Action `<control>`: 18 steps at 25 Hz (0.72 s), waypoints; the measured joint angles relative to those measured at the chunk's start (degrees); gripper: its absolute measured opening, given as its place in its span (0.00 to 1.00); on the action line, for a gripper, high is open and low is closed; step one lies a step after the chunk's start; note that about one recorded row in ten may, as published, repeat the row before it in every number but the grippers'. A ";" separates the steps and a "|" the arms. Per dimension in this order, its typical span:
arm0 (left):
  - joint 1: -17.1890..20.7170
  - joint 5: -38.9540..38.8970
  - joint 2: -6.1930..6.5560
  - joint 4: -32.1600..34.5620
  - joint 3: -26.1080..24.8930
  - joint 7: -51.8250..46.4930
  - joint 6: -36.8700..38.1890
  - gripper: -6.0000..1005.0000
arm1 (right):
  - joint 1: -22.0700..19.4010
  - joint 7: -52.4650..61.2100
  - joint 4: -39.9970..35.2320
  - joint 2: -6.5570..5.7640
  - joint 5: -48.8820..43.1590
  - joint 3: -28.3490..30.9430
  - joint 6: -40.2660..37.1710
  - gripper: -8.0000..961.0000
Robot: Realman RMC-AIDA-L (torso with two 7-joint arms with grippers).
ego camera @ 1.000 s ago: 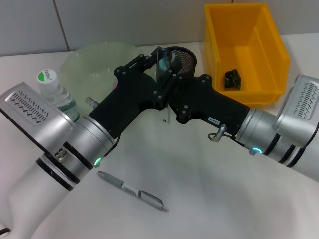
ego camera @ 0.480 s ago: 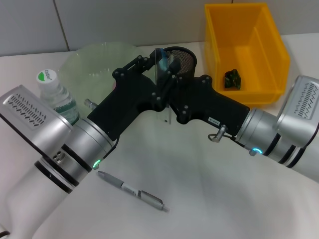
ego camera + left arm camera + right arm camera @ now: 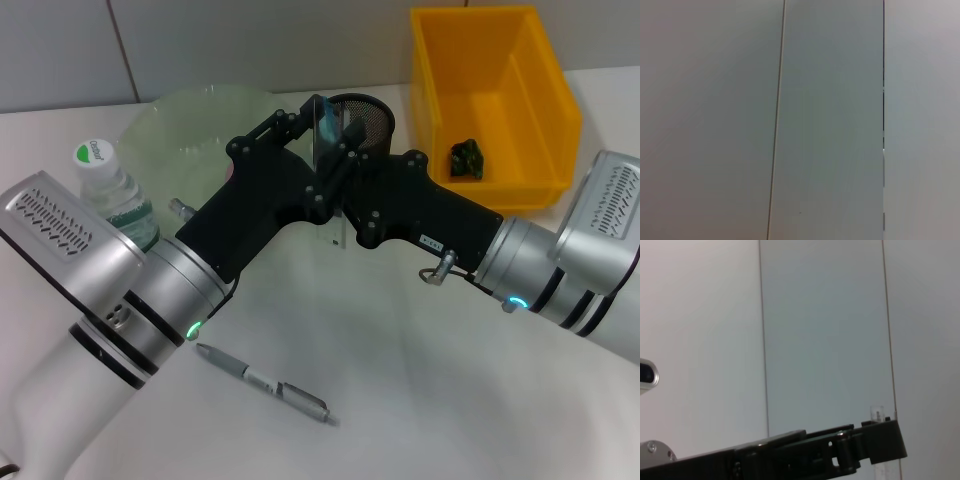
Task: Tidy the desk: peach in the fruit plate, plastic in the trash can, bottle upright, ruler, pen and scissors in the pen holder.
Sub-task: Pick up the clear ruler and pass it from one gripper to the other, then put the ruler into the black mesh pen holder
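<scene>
The clear ruler (image 3: 326,122) stands upright above the table, just left of the black mesh pen holder (image 3: 368,122). Both black grippers meet at it. My right gripper (image 3: 343,142) comes in from the right and looks shut on the ruler. My left gripper (image 3: 303,122) comes in from the left, its fingers against the ruler's upper part. The pen (image 3: 265,382) lies on the table near the front. The bottle (image 3: 108,182) stands upright at the left. A dark piece of plastic (image 3: 467,159) lies in the yellow trash can (image 3: 545,110). The green fruit plate (image 3: 190,125) is partly hidden behind my left arm. A bit of the peach shows on the plate beside my left gripper; the scissors are out of view.
The yellow bin stands at the back right, close to the pen holder. My two forearms cross the middle of the table. A grey wall rises behind the desk. Both wrist views face that wall, and the right wrist view also shows a black linkage (image 3: 840,452).
My left gripper has opened slightly. The ruler and my right gripper have stayed where they were.
</scene>
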 joint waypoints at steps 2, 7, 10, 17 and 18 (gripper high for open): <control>-0.01 0.03 0.00 -0.06 0.01 0.04 0.00 0.45 | 0.00 0.01 0.01 0.00 0.00 0.00 0.00 0.02; -0.03 0.10 0.00 -0.08 0.02 0.01 0.18 0.57 | 0.00 0.00 0.01 0.01 0.06 0.00 0.00 0.02; -0.01 0.18 0.00 -0.33 0.00 -0.15 1.33 0.64 | 0.00 -0.01 0.00 0.01 0.09 0.00 0.00 0.02; 0.07 0.25 0.12 -0.38 -0.28 -2.20 1.74 0.81 | -0.34 -0.35 -0.09 0.01 0.18 0.67 -0.44 0.02; 0.07 0.25 0.12 -0.38 -0.28 -2.20 1.74 0.84 | -0.54 -0.38 -0.19 0.02 0.18 1.04 -0.78 0.02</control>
